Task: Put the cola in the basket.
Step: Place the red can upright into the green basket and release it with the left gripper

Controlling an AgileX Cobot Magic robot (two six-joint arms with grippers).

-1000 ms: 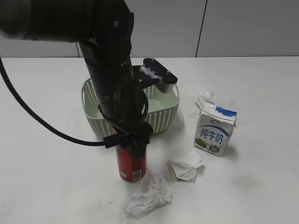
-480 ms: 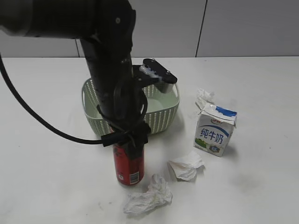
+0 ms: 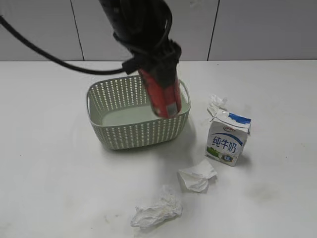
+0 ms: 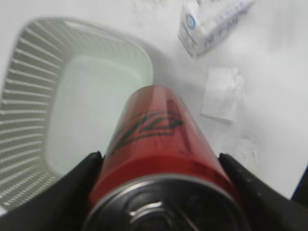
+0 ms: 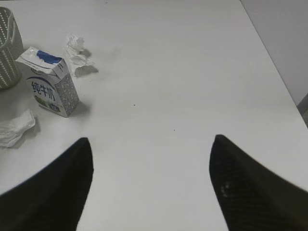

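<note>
My left gripper [image 3: 154, 62] is shut on the red cola can [image 3: 162, 94] near its top and holds it tilted in the air over the right part of the pale green basket [image 3: 106, 94]. In the left wrist view the cola [image 4: 159, 130] fills the middle between the black fingers of the left gripper [image 4: 161, 166], with the basket [image 4: 24, 86] below and to the left. My right gripper [image 5: 150, 147] is open and empty above bare table; it does not show in the exterior view.
A white-and-blue milk carton [image 3: 228, 139] stands right of the basket. Crumpled tissues lie behind the carton [image 3: 216, 103], in front of the basket [image 3: 197, 176] and near the front edge [image 3: 156, 210]. The carton also shows in the right wrist view [image 5: 50, 86].
The left gripper has lifted the cola off the table in front of the basket and carried it up and back, over the basket. The can now tilts.
</note>
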